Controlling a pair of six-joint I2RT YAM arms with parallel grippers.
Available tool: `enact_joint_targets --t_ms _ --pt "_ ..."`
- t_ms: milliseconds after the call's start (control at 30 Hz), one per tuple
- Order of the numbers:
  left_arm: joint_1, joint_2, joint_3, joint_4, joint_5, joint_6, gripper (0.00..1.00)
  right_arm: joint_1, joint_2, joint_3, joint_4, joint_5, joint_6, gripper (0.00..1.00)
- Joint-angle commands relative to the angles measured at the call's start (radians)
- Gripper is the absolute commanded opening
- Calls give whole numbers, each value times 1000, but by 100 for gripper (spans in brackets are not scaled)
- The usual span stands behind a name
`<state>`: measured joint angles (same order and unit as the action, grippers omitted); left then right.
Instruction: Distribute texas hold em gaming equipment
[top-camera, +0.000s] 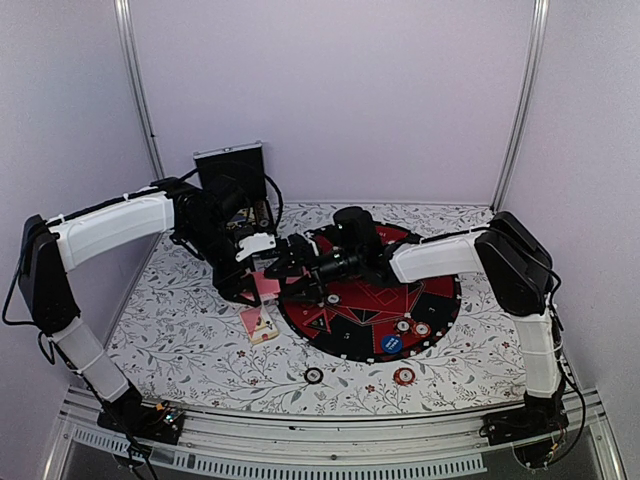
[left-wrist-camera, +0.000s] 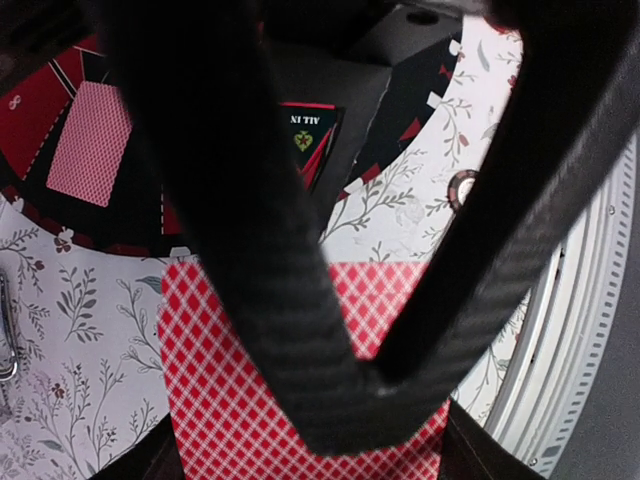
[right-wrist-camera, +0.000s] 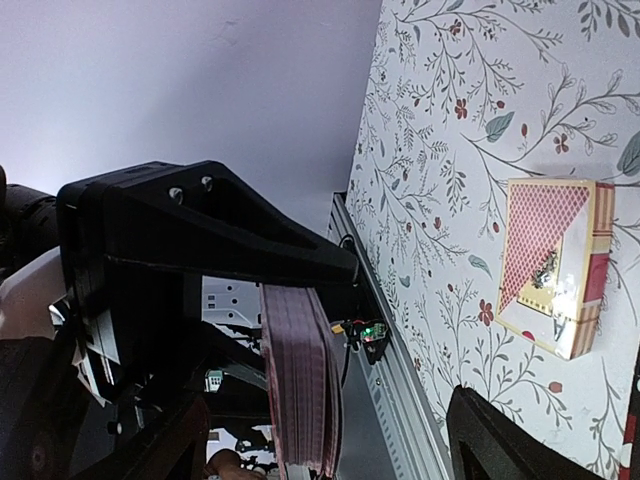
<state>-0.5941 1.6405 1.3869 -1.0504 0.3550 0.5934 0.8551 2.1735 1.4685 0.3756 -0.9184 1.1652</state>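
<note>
**Card hand-off at the mat's left edge**

At left, the left tool (left-wrist-camera: 355, 400) is clamped shut on the deck of cards (left-wrist-camera: 230, 400), held above the desk (top-camera: 180, 330) just beside the mat (top-camera: 350, 335); a card box (top-camera: 258, 325) lies below. To its right, the right tool (top-camera: 292, 262) stands open, close to the deck. We judge the chief risk to be a pull that drags several cards, or the whole deck, out of the narrow pinch and scatters them. The two tools could also collide. Farther right, chips (top-camera: 404, 377) lie on mat and desk, and one card (left-wrist-camera: 90, 140) lies on the mat.
</note>
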Motion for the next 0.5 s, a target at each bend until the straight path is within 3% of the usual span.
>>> enact_joint_targets --t_ms 0,467 --pt "-2 7 39 1 20 -7 37 17 51 79 46 -16 27 85" --pt "-10 11 43 -3 26 -9 37 51 185 228 51 -33 71 79"
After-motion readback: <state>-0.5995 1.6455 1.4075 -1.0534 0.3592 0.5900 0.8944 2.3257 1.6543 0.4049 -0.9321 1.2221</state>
